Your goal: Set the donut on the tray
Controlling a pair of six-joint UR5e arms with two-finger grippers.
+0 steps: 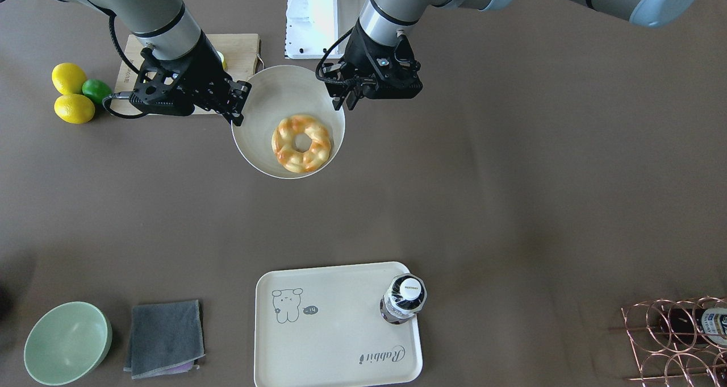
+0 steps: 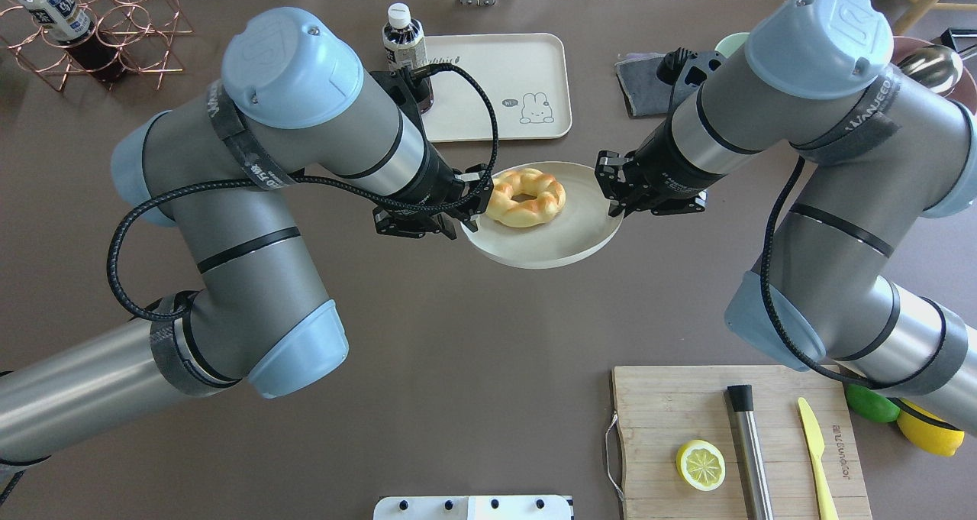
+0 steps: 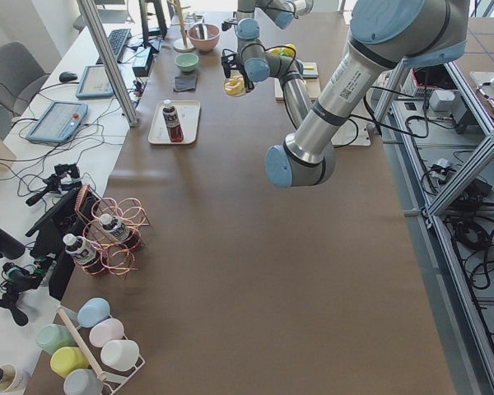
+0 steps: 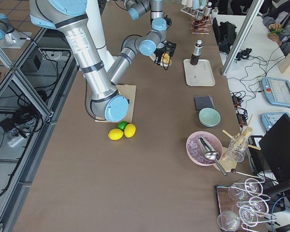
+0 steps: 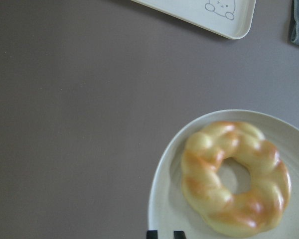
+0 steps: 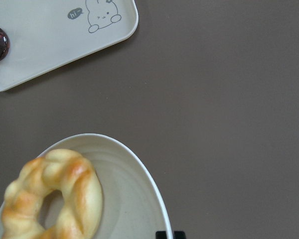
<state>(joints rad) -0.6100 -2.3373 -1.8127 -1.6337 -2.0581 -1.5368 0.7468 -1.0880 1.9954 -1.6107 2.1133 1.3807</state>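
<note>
The donut (image 1: 301, 142), a golden braided ring, lies in a round white bowl (image 1: 267, 83) near the table's middle. My left gripper (image 1: 346, 100) is opening at one side of the bowl's rim. My right gripper (image 1: 238, 117) is shut on the opposite side. The bowl seems held well above the table. The overhead view shows the donut (image 2: 527, 195), the bowl (image 2: 549, 249), the left gripper (image 2: 467, 211) and the right gripper (image 2: 614, 203). The cream tray (image 1: 335, 341) with the rabbit drawing lies beyond the bowl, also in the overhead view (image 2: 496, 69).
A dark bottle (image 1: 404, 299) stands on a corner of the tray. A grey cloth (image 1: 164, 338) and a green bowl (image 1: 67, 341) lie beside the tray. A cutting board (image 2: 687, 405) holds a lemon half (image 2: 701, 464), a knife and a metal rod. A copper wire rack (image 1: 676, 336) stands at a far corner.
</note>
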